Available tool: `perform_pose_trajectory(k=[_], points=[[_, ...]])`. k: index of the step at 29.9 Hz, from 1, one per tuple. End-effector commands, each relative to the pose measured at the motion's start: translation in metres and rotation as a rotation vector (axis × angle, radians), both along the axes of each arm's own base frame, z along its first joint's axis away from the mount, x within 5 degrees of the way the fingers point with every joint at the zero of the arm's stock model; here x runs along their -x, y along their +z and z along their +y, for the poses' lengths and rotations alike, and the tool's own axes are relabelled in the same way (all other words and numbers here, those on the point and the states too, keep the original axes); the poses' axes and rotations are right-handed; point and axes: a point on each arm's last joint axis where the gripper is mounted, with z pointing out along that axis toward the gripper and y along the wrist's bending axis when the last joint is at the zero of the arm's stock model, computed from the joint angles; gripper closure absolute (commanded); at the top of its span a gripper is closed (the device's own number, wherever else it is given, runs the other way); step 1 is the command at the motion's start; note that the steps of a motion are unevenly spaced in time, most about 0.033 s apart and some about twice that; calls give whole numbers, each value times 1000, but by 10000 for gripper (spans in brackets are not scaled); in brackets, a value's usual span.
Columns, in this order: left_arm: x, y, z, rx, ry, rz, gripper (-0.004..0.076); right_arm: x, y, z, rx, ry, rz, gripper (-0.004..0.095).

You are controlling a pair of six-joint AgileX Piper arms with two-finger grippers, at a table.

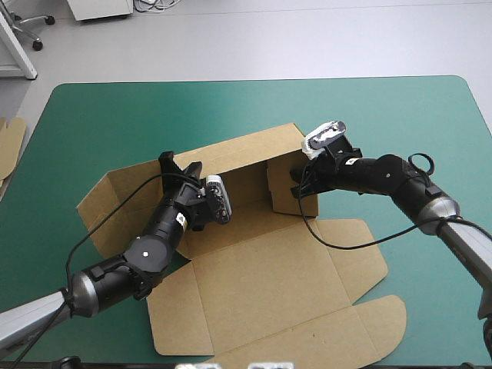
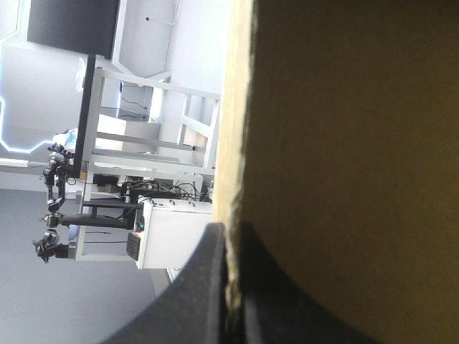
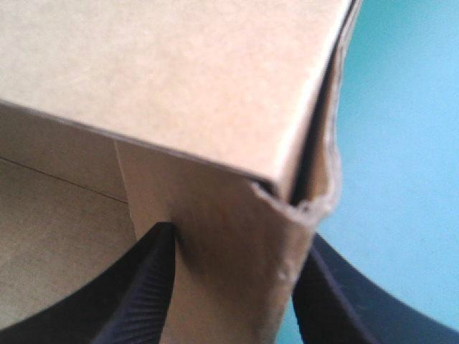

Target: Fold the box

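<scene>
The box (image 1: 261,284) lies half-raised on the bench (image 1: 430,123), with bare teal-green cover to its left, right and back. The left claw (image 2: 229,236) is clamped on the box's far wall, the right claw (image 3: 233,236) on its right wall's corner. An uneven pull would likely tear the board or let the walls spring flat. Spare board (image 1: 9,142) lies well left of the box.

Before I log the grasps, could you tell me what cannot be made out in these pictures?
1. High view: the right hand's fingertips, partly hidden by the box's raised side wall.
2. Left wrist view: the box's inside, blocked by the board edge that the left hand grips.
3. High view: most of the spare board at the table's left edge, cut off by the picture's edge.
</scene>
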Motion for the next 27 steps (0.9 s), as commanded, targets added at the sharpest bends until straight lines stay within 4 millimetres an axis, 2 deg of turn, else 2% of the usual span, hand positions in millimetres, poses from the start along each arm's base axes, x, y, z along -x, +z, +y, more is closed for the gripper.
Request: perform_pose_trajectory(k=[1,5,11,27], points=[[-1,15,-1,79,15,-49,738,1,23,-2,-55,-41,-80,460],[-7,18,-6,86,36,-57,738,2,23,-1,-67,-45,-76,461],[-21,31,-3,126,84,-83,738,6,26,17,-31,-11,-158,461],[-23,32,-2,136,89,-82,738,-13,10,22,-27,-103,-204,484]])
